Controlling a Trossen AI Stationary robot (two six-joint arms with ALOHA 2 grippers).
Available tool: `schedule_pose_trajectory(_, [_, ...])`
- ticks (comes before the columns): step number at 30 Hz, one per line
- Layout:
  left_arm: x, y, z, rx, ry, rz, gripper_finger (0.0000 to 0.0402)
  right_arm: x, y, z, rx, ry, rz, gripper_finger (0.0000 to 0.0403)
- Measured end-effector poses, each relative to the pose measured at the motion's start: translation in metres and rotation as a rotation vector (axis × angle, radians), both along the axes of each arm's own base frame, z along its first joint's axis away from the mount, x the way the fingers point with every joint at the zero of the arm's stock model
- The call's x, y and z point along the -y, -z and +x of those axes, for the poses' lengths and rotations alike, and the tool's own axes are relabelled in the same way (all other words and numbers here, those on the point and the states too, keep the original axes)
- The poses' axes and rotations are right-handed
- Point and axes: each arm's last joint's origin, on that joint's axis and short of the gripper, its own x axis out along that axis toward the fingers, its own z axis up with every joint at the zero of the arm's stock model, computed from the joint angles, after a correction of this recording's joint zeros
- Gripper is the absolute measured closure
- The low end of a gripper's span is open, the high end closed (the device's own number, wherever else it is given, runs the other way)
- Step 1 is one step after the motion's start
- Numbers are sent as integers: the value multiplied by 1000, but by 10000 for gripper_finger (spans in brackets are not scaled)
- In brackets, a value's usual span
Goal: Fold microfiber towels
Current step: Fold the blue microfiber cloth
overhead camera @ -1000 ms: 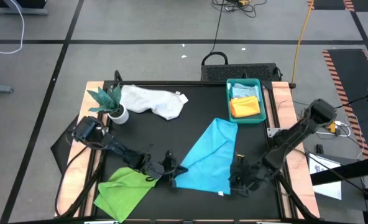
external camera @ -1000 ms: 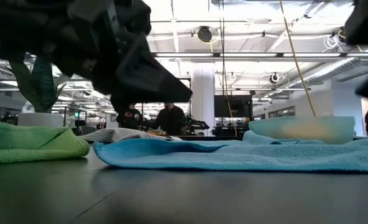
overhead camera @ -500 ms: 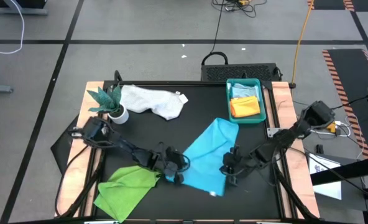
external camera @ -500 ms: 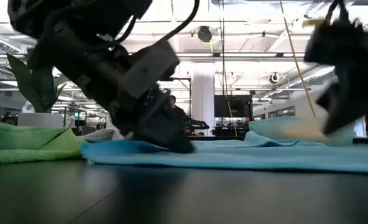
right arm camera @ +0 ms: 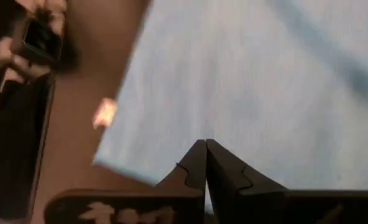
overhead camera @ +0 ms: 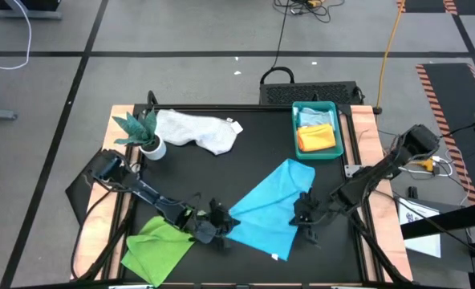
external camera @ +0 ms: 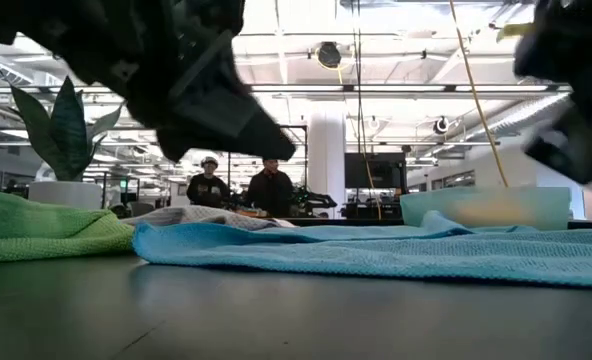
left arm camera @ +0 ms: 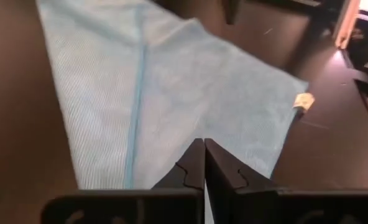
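Note:
The bright turquoise-blue towel (overhead camera: 269, 210) lies spread flat on the black table, with a small tag (overhead camera: 276, 257) at its near corner. My left gripper (overhead camera: 221, 230) is shut just above the towel's left edge. In the low view its tip (external camera: 276, 148) hangs clear of the cloth (external camera: 376, 250). My right gripper (overhead camera: 303, 215) is shut over the towel's right edge and also above it. A lime green towel (overhead camera: 161, 245) lies crumpled at the near left and a white-grey towel (overhead camera: 197, 132) at the far left. Pale blue (overhead camera: 311, 118) and orange (overhead camera: 318, 138) towels lie folded in the teal tray (overhead camera: 296, 128).
A small plant in a white pot (overhead camera: 145, 136) stands at the far left, next to the white-grey towel. The teal tray sits at the far right of the table. Bare black table (overhead camera: 253, 160) shows between the white-grey towel and the turquoise one. People show in the room beyond the table.
My left gripper sank with shut fingers onto the turquoise towel's left edge, then rose clear of it. My right gripper went a little toward the table's left and far side. The towel slid and turned on the table, and it now lies wider.

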Motion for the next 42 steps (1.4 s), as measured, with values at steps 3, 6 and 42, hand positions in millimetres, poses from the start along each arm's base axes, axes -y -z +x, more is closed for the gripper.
schedule_pose_trajectory(3, [-7, 0, 4, 2, -5, 42, 386, 9, -14, 2, 143, -1, -143, 403])
schedule_pose_trajectory(6, [-16, 3, 6, -31, -21, 70, 382, 22, -25, 2, 194, -23, -243, 395])
schedule_pose_trajectory(42, [-18, 4, 3, -77, -7, 129, 376, 69, 7, 6, -182, -249, -842, 401])
